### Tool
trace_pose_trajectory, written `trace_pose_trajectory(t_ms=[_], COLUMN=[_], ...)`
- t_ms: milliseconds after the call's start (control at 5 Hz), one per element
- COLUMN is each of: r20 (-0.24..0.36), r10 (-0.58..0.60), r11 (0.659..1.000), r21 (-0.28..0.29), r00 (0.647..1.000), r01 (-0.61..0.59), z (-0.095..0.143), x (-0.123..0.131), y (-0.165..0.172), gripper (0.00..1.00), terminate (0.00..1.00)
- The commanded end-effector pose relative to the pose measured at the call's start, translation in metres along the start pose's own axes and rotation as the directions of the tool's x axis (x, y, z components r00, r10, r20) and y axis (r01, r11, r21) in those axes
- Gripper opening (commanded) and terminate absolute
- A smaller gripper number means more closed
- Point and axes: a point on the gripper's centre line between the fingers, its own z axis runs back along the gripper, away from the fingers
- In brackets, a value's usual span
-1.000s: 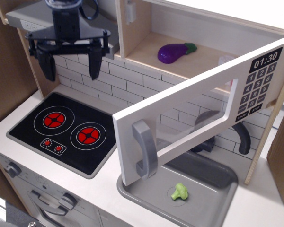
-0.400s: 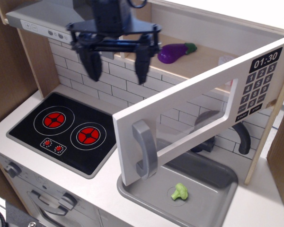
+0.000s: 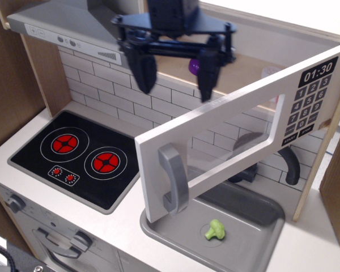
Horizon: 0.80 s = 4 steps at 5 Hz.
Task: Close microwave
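Your end effector (image 3: 173, 78) hangs empty, fingers apart, above and behind open microwave (image 3: 238, 133) door. Step: approach. Next, get round door's outer face, push it shut.

The pincer (image 3: 174, 79) hides most of a purple thing (image 3: 193, 67) inside the microwave (image 3: 238, 130). Behind the microwave's door, the tap (image 3: 289, 164) shows only partly. The arm runs off the top edge.
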Motion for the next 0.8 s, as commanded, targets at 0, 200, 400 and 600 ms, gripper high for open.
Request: trace_pose_trajectory(t_ms=[0, 200, 400, 600], r20=[0.064, 0.093, 0.082, 0.088], r10=[-0.128, -0.129, -0.108, -0.082], r11=[0.991, 0.992, 0.993, 0.994], r21=[-0.031, 0.016, 0.049, 0.073], r00=[0.99, 0.987, 0.991, 0.993], r01=[0.13, 0.128, 0.104, 0.076], z=[0.014, 0.001, -0.01, -0.015], x=[-0.011, -0.009, -0.002, 0.006], y=[-0.019, -0.02, -0.014, -0.007], gripper=[1.0, 1.0, 1.0, 1.0], terminate=[0.0, 0.0, 0.0, 0.0])
